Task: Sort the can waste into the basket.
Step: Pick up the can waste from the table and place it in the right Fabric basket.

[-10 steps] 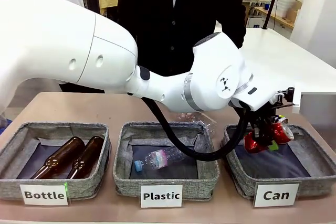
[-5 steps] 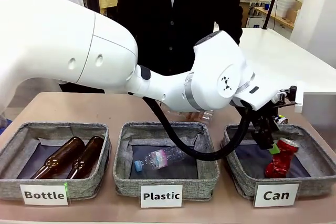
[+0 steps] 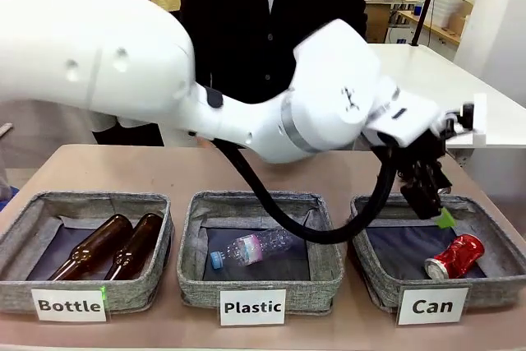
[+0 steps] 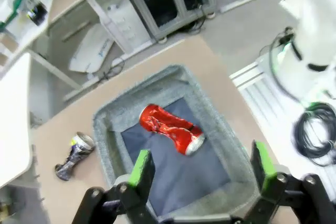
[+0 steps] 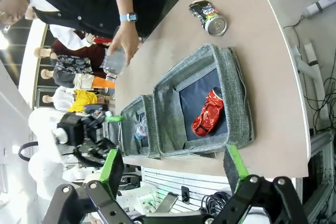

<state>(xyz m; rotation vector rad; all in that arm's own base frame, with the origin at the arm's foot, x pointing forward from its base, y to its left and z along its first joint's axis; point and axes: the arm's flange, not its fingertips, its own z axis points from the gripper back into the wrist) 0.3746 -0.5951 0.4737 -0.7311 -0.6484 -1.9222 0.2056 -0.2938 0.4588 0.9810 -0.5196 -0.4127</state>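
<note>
- The brown bottles [image 3: 99, 246] are lying in the "Bottle" basket [image 3: 16, 285] and a clear bottle [image 3: 251, 248] in the "Plastic" basket [image 3: 193, 285], each kind matching its label.
- The red can [image 3: 454, 256] is lying on its side in the "Can" basket [image 3: 376, 292], toward the front right corner, so half the can waste seems sorted.
- The left gripper [image 3: 436, 207] is hanging above that basket, jaws wide and empty, the red can lying free beneath.
- The dark can [image 4: 73, 156] is lying on the table [image 4: 50, 132] just outside the basket's far side, likely awaiting pickup.
- The right gripper [image 5: 170, 169] is hovering off to the side, jaws spread, holding nothing, probably leaving the left arm room.
</note>
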